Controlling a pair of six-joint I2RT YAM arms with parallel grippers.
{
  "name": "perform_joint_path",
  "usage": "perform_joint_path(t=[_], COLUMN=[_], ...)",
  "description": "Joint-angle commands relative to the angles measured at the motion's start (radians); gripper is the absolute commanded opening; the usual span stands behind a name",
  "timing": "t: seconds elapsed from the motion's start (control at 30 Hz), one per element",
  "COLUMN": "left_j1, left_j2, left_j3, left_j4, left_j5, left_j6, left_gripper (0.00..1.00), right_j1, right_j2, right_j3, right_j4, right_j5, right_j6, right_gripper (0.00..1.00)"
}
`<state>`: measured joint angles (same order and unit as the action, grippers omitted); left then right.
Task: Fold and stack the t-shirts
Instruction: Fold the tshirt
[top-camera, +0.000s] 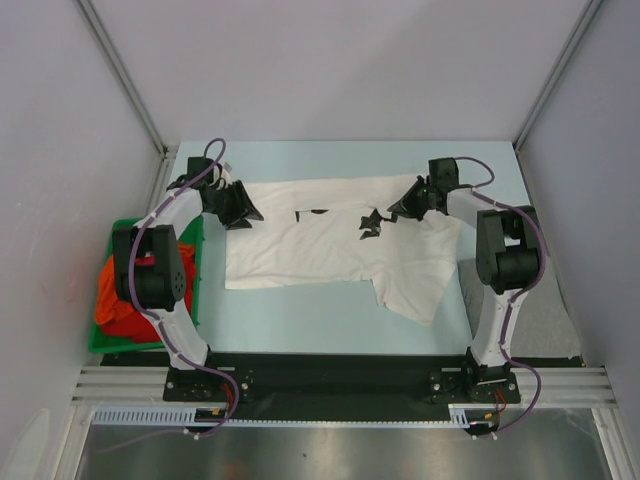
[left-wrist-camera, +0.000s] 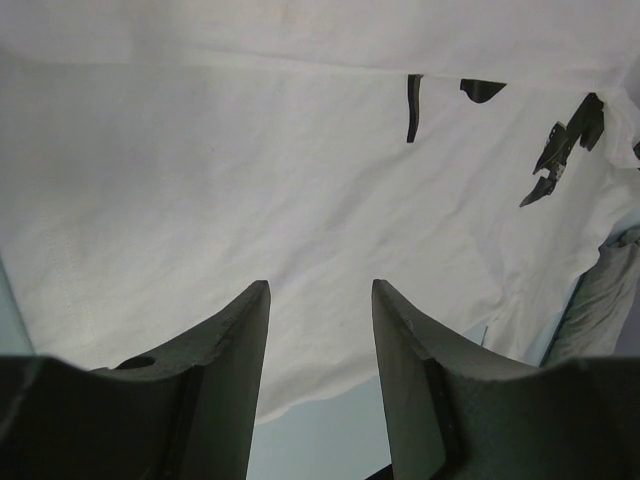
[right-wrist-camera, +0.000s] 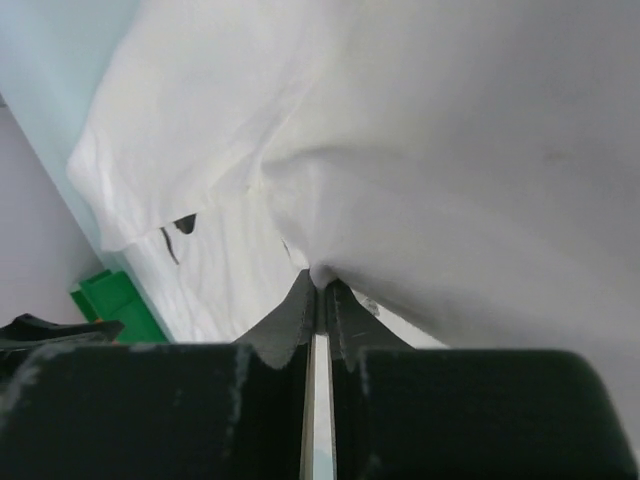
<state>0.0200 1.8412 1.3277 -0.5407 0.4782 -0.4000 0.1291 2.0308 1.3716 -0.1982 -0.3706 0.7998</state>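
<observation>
A white t-shirt (top-camera: 330, 245) with small black print marks lies spread on the light blue table. My left gripper (top-camera: 245, 213) is open at the shirt's far left edge, and in the left wrist view its jaws (left-wrist-camera: 320, 290) stand apart over the white fabric (left-wrist-camera: 300, 170) without pinching it. My right gripper (top-camera: 395, 212) is at the shirt's far right part. In the right wrist view it (right-wrist-camera: 322, 280) is shut on a pinched fold of the white shirt (right-wrist-camera: 450, 170). An orange shirt (top-camera: 112, 285) and a dark red one (top-camera: 130, 322) lie in the green bin. A grey shirt (top-camera: 545, 310) lies at the right.
The green plastic bin (top-camera: 195, 250) stands at the table's left edge beside the left arm, and its corner shows in the right wrist view (right-wrist-camera: 120, 300). Grey cloth shows at the right edge of the left wrist view (left-wrist-camera: 600, 300). White walls enclose the table.
</observation>
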Motion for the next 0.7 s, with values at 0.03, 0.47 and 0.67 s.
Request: perform_joint_path(t=[0.03, 0.47, 0.67], left_j1=[0.006, 0.011, 0.014], left_j2=[-0.002, 0.012, 0.023], left_j3=[0.002, 0.002, -0.001], left_j4=[0.018, 0.031, 0.033], left_j5=[0.028, 0.06, 0.089], left_j6=[0.01, 0.009, 0.012], left_gripper=[0.51, 0.51, 0.51], right_j1=[-0.017, 0.027, -0.023], right_j2=[-0.099, -0.023, -0.148], right_j3=[-0.042, -0.1, -0.114], right_j4=[-0.024, 0.068, -0.067], right_j5=[-0.077, -0.22, -0.219], right_j6=[0.122, 0.392, 0.166], right_gripper=[0.0, 0.13, 0.43])
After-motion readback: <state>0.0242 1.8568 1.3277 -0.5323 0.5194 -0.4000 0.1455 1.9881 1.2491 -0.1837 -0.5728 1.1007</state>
